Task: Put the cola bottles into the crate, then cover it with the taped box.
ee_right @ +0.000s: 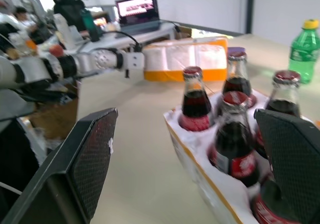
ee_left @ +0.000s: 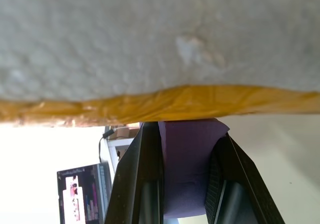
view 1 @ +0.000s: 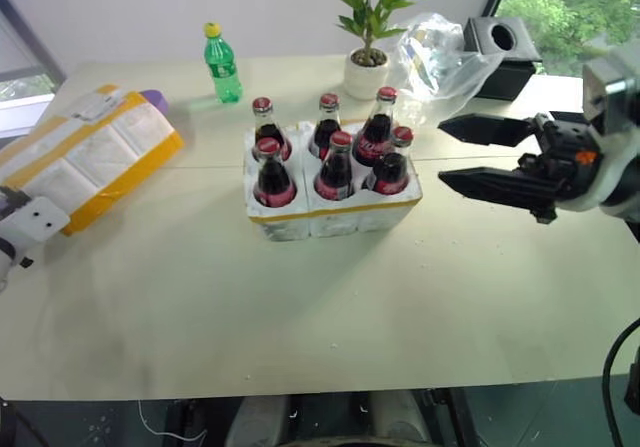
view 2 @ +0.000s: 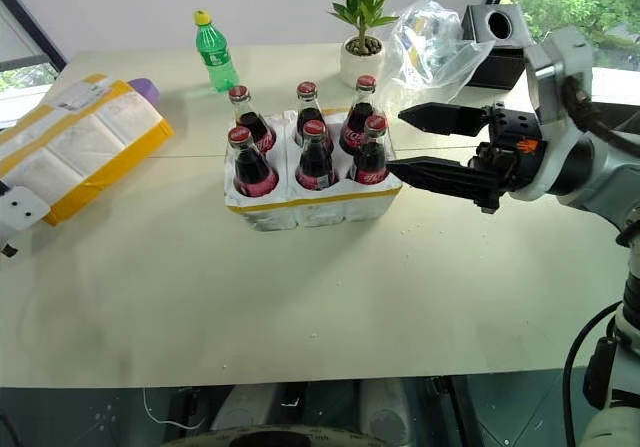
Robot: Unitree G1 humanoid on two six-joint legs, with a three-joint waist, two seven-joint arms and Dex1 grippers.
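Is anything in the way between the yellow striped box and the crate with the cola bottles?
Nothing visible lies on the table between the taped box and the crate. The six cola bottles stand taller than its rim, so the box probably has to be lifted over their caps.

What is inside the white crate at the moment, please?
Six cola bottles stand upright in the crate, one in each well. Their lower parts are hidden by the foam walls, so the well bottoms cannot be seen.

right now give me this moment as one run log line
cola bottles: six in crate | taped box: table's left, uncovered crate | left claw: shut at box edge | right claw: open beside crate
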